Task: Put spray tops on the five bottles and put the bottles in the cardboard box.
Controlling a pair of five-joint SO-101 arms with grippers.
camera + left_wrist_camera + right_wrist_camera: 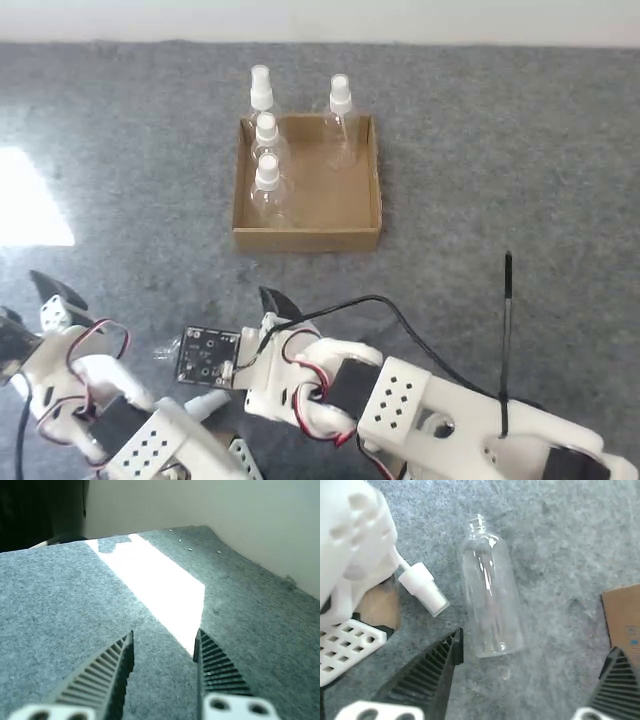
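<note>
The open cardboard box sits at the middle back of the table. Several clear bottles with white spray tops stand in it: a row along its left wall and one at the back right. One more clear bottle lies on its side on the grey carpet with a bare neck. A loose white spray top lies beside it, apart from it. My right gripper hovers open just short of the bottle's base. My left gripper is open over bare carpet at the front left.
A bright patch of sunlight falls on the carpet ahead of the left gripper. The cardboard box stands near the lying bottle. A black cable runs from the right arm. The carpet around the box is free.
</note>
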